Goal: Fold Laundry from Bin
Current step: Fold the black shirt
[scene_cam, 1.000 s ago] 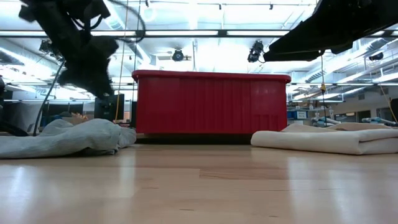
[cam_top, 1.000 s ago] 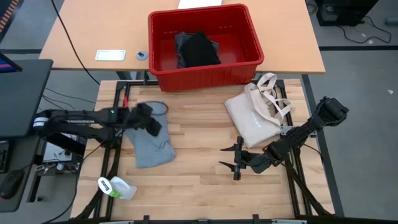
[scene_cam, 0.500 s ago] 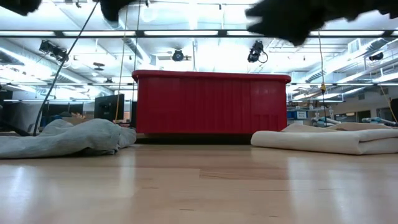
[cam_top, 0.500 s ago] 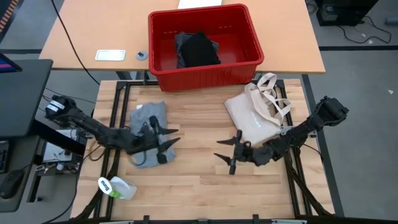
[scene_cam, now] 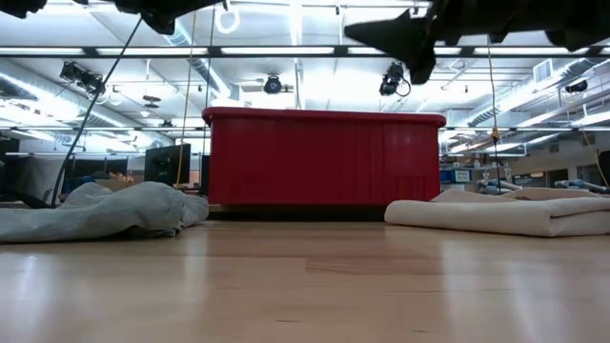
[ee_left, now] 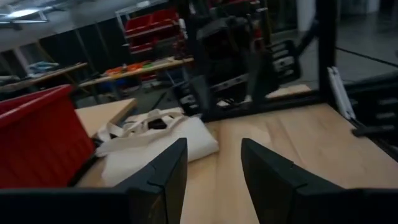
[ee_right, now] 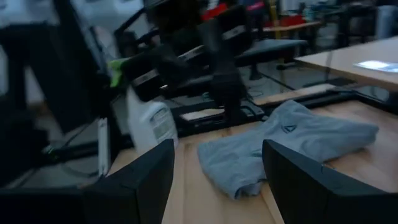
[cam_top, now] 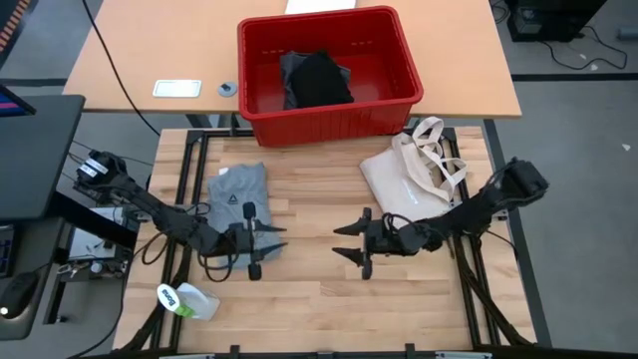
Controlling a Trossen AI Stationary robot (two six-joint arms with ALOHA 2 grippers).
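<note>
Left hand [cam_top: 261,242]: open, empty, high over the bench [cam_top: 309,289] at the grey T-shirt's [cam_top: 237,194] near edge; risk: it could snag and bunch the crumpled cloth.
Right hand [cam_top: 351,239]: wide, empty, facing the left one mid-bench; risk: the two could collide.
Bottle [cam_top: 184,299]: near corner, clear.
Tote bag [cam_top: 404,189]: beside the right arm, could be dragged.
Bin [cam_top: 324,118]: far, black garment [cam_top: 317,80] still inside.

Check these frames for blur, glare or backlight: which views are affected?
High view: sharp and evenly lit. Low view: bright ceiling lights backlight both arms into silhouettes; red bin stays clear. Left wrist view: background smeared, tote bag soft. Right wrist view: dim, blurred; grey T-shirt and white bottle soft.
</note>
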